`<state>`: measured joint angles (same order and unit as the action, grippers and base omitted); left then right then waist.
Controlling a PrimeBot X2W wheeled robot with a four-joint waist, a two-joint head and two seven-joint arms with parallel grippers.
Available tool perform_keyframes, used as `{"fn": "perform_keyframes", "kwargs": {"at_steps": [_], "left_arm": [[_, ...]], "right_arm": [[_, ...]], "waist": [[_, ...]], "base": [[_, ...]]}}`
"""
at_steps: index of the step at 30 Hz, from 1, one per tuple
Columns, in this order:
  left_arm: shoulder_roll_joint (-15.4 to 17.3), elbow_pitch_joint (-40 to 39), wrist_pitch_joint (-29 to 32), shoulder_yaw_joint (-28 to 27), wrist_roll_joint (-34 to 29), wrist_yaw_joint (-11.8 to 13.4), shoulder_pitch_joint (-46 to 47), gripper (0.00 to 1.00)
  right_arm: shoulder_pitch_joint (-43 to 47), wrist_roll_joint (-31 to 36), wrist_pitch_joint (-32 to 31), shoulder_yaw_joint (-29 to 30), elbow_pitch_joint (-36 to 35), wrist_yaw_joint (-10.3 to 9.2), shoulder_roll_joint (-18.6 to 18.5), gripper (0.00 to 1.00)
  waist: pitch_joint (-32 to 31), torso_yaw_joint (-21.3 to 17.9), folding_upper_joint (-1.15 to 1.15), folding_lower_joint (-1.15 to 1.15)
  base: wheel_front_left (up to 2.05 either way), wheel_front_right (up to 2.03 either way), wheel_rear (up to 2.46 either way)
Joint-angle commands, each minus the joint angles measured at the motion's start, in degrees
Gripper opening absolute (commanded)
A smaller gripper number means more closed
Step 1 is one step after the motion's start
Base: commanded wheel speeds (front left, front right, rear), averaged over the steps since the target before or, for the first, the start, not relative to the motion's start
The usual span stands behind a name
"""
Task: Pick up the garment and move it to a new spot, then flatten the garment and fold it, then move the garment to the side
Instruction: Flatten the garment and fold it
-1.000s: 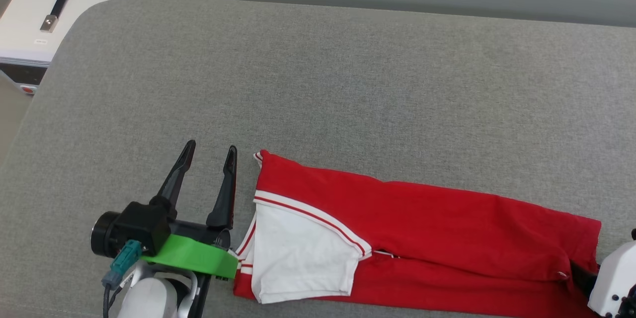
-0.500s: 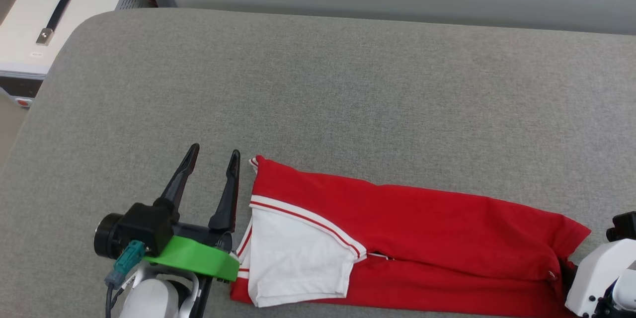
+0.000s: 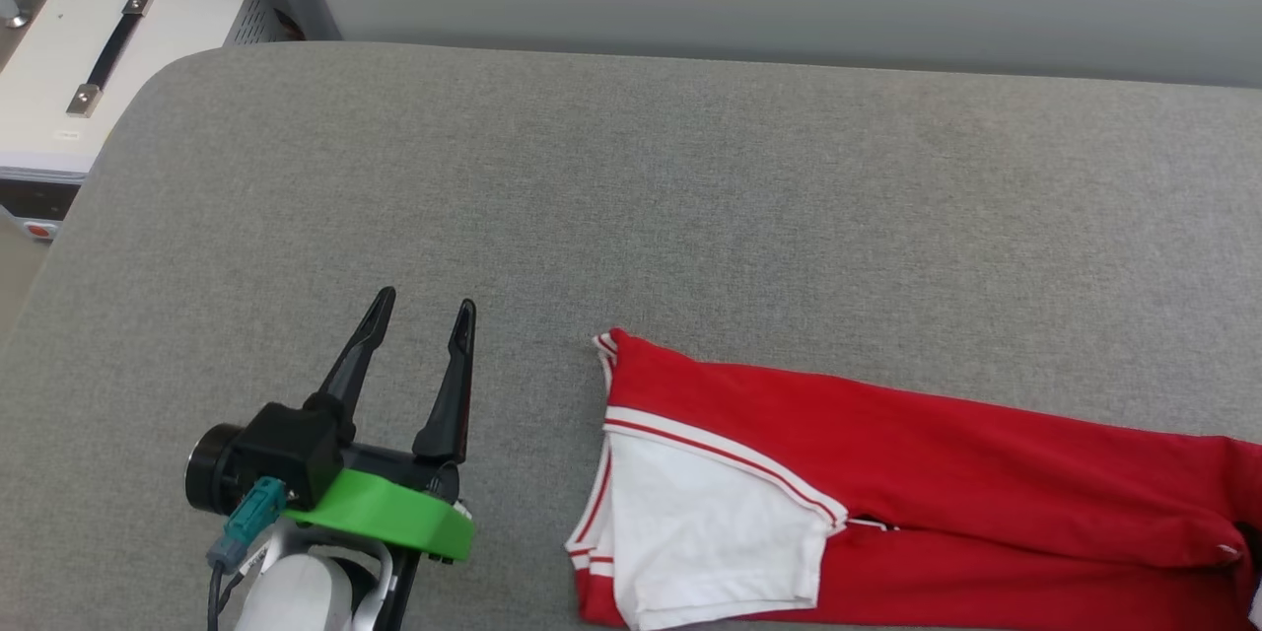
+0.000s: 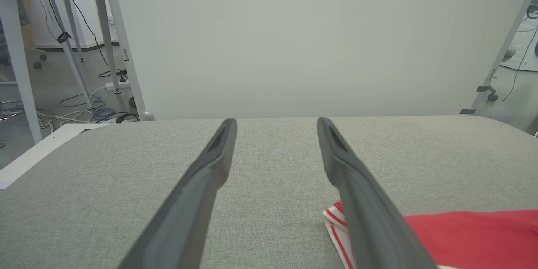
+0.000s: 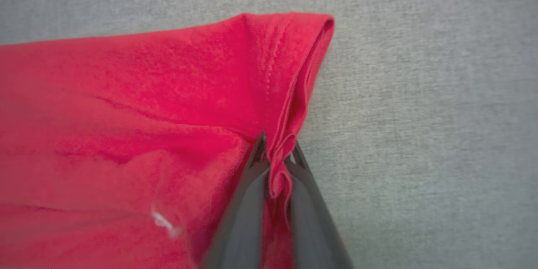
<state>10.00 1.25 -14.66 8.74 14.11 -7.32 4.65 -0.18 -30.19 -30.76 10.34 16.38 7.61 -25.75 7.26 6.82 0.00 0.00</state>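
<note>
At the right claw (image 5: 277, 151): two dark fingers are pressed together on a pinch of red cloth, a gathered fold at one end of the garment (image 5: 147, 92).
Around that grip: the red cloth puckers into the fingers and lies flat on the grey weave farther out.
The garment: a long, narrow red band along the near edge of the table (image 3: 631, 197), running off towards the robot's right. At its other end a white sleeve (image 3: 710, 523) with red-striped trim lies folded on top.
At the left claw (image 3: 425, 301): the fingers stand wide apart with nothing between them, held up over bare table, well apart from the sleeve end.
Farther out: a white case (image 3: 108, 49) with a black handle sits beyond the table's far left corner, and a plain pale wall is behind.
Step in hand: the shirt already looks folded lengthwise, so this is probably the last step, moving it aside.
Next move: keep the pinch firm and draw the cloth sideways, low over the table. That way the sleeve and layers should not slide open before release.
</note>
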Motion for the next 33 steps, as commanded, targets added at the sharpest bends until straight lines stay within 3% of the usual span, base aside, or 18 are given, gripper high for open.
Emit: {"fn": "perform_keyframes", "kwargs": {"at_steps": [1,12,22,28,33], "left_arm": [[0.40,0.13,-0.34,-0.04,0.50,-0.16,-0.57,1.00],[0.33,1.21,-0.34,0.35,0.99,-0.16,-2.00,1.00],[0.51,1.99,-0.34,0.98,1.80,-0.16,-3.57,1.00],[0.27,2.14,-0.34,1.06,2.21,-0.16,-4.06,1.00],[0.12,2.02,-0.34,0.95,2.35,-0.16,-4.23,1.00]], "right_arm": [[-0.83,1.04,0.93,1.31,0.94,-0.12,-1.32,0.00],[1.11,0.34,1.79,1.12,-1.86,-0.12,0.10,0.00],[6.12,1.69,-1.62,-2.85,-13.43,-0.12,3.44,0.00],[8.50,0.50,-5.43,-5.62,-21.28,-0.12,8.35,0.00],[9.02,-1.84,-7.64,-8.04,-25.55,-0.12,14.83,0.00]], "waist": [[-0.18,-0.03,0.00,0.00],[-3.26,-0.48,0.00,0.00],[-5.95,-0.85,0.00,0.00],[-6.71,-0.39,0.00,0.00],[-6.86,0.35,0.00,0.00]], "base": [[0.00,0.00,0.00],[0.00,0.00,0.00],[0.00,0.00,0.00],[0.00,0.00,0.00],[0.00,0.00,0.00]]}}
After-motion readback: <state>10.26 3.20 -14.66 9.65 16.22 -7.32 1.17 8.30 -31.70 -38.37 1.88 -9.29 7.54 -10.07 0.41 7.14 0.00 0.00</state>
